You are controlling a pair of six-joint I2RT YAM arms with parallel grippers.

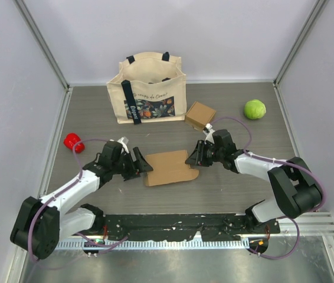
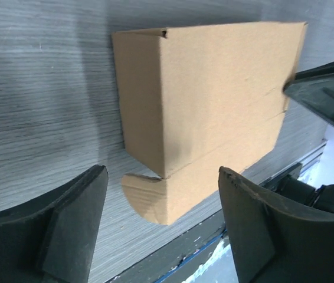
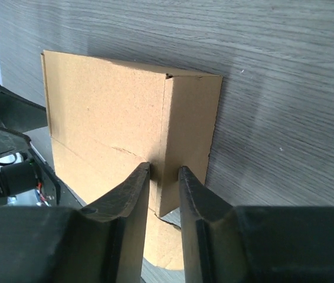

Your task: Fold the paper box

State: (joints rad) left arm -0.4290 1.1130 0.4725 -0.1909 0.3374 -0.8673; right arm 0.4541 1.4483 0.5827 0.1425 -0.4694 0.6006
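The paper box [image 1: 168, 168] is a brown cardboard blank that lies partly flattened on the table between my two arms. My left gripper [image 1: 146, 166] is open at its left edge, with the jaws wide apart. In the left wrist view the box [image 2: 208, 94] and its rounded flap [image 2: 149, 197] lie just ahead of the left gripper [image 2: 161, 174], untouched. My right gripper [image 1: 192, 158] is partly open and closing at the box's right edge. In the right wrist view the right gripper's fingers stand apart at the corner of the raised side panel [image 3: 190, 124] of the box.
A cream tote bag [image 1: 148, 88] stands at the back. A small closed cardboard box [image 1: 200, 115] sits beside it, a green ball [image 1: 254, 109] at the back right, and a red object [image 1: 73, 142] at the left. Walls enclose the table on three sides.
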